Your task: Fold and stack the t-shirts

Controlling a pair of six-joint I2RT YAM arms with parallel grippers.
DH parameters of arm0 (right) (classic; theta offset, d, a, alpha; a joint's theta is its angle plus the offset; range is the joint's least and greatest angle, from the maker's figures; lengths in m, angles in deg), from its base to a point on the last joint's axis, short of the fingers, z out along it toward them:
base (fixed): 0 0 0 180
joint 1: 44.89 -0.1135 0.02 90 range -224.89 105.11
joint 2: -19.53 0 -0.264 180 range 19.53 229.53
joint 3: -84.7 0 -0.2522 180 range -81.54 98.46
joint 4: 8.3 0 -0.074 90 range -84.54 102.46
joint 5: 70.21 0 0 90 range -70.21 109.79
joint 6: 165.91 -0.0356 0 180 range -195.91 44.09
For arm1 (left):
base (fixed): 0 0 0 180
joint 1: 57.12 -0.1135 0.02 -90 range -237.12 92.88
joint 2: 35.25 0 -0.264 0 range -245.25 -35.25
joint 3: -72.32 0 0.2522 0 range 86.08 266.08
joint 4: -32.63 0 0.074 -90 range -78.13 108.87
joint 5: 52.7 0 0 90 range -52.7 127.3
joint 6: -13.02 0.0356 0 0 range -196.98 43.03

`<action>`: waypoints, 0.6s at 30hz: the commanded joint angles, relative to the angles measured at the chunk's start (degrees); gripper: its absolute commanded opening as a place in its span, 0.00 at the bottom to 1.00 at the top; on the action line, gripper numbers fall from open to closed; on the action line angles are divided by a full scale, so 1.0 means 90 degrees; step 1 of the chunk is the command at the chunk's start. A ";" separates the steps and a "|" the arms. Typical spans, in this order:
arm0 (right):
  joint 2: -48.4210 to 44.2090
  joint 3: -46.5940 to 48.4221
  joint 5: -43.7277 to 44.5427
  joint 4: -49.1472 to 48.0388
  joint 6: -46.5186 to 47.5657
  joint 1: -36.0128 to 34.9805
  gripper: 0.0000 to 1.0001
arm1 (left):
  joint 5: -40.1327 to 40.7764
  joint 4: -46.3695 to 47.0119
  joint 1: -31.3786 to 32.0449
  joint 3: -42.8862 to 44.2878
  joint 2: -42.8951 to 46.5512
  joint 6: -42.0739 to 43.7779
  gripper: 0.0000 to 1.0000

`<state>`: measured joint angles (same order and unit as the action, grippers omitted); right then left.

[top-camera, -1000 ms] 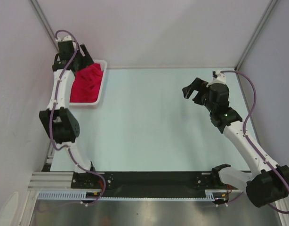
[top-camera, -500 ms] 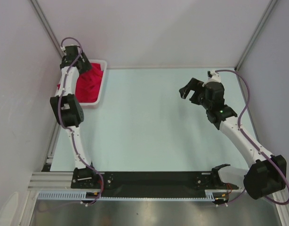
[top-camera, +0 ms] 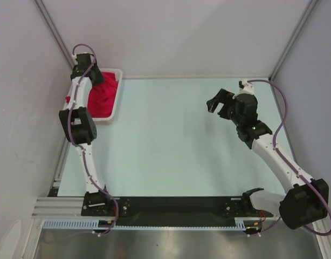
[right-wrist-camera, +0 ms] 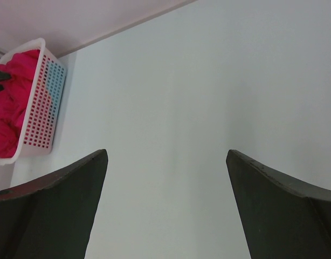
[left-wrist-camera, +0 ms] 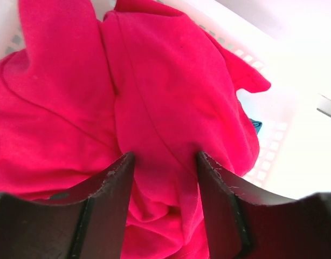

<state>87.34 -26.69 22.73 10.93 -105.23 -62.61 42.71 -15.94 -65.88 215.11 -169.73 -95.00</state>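
A heap of crimson t-shirts fills the white lattice basket at the table's far left. My left gripper reaches down into the heap, its jaws half closed with a bunched fold of a crimson t-shirt between the still-closing fingers, not yet gripped. A scrap of teal cloth peeks out beside the red near the basket wall. Far from the basket, my right gripper hangs open above the right side of the table. It holds nothing, and in its own view the basket and the red cloth sit far off.
The pale table spreads between the arms. White walls and metal posts close in the left, back and right sides. A black rail with the arm bases runs along the near edge.
Over the last second my left arm, already over the basket, lowered its gripper into the red heap. My right gripper shifted slightly left and has since held still.
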 commanded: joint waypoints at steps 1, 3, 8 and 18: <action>-0.0230 0.0224 0.0259 -0.0101 0.0260 0.0035 1.00 | -0.0279 0.0215 0.0025 0.0399 -0.0078 -0.0136 0.54; -0.0279 0.0175 0.0395 -0.0091 0.0309 0.0035 1.00 | -0.0279 0.0215 0.0025 0.0458 -0.0039 -0.0185 0.57; -0.0288 0.0136 0.0445 -0.0130 0.0338 0.0093 1.00 | -0.0317 0.0215 0.0025 0.0575 -0.0087 -0.0292 0.26; -0.0737 -0.0020 0.0591 0.0007 0.0485 0.0201 1.00 | -0.0181 -0.0126 0.0191 0.1229 0.0204 -0.0176 0.00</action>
<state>84.70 -26.76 26.01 12.02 -102.06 -61.36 40.17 -17.12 -65.61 222.04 -172.63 -97.93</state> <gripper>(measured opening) 0.995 0.013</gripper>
